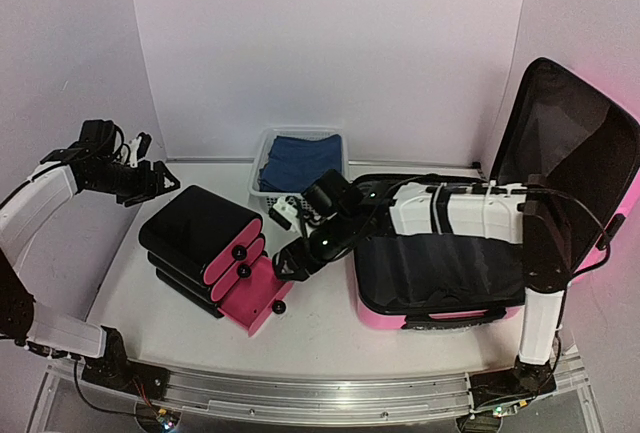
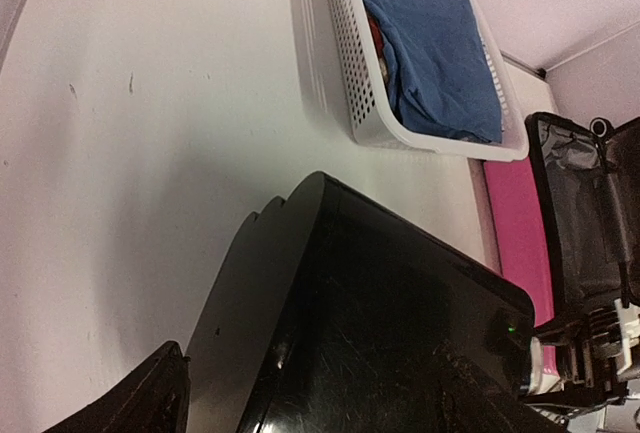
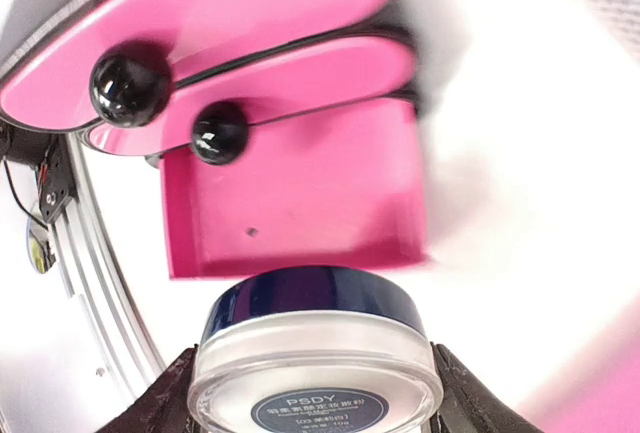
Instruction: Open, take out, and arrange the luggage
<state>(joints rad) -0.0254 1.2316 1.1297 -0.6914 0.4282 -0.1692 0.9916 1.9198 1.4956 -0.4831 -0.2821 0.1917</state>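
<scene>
- Luggage point(image 1: 440, 271), one pink case, lies open at the right of the top view with its lid point(image 1: 580, 143) raised at the upper right. The right arm stretches across it. The right gripper point(image 1: 291, 263) is at frame centre, well clear of the case and above the pulled-out bottom drawer point(image 1: 258, 305). The left gripper point(image 1: 153, 181) hangs with jaws spread and empty at the upper left, far from the case. One black drawer unit point(image 1: 195, 228) with three pink fronts and three black knobs point(image 1: 240, 251) stands between the arms. One white mesh basket point(image 1: 262, 178) holding blue cloth point(image 1: 305, 158) sits behind it.
- Left wrist view: the luggage point(image 2: 515, 243) is at the right edge, the drawer unit point(image 2: 380, 333) is below centre, and the basket point(image 2: 350, 63) is at the top. One finger point(image 2: 140, 398) shows at the lower left.
- Right wrist view: the fingers point(image 3: 165, 398) clasp one round jar point(image 3: 315, 348) with a dark blue band at the bottom centre. The open drawer point(image 3: 300, 193) and two knobs point(image 3: 128, 88) are above it.
</scene>
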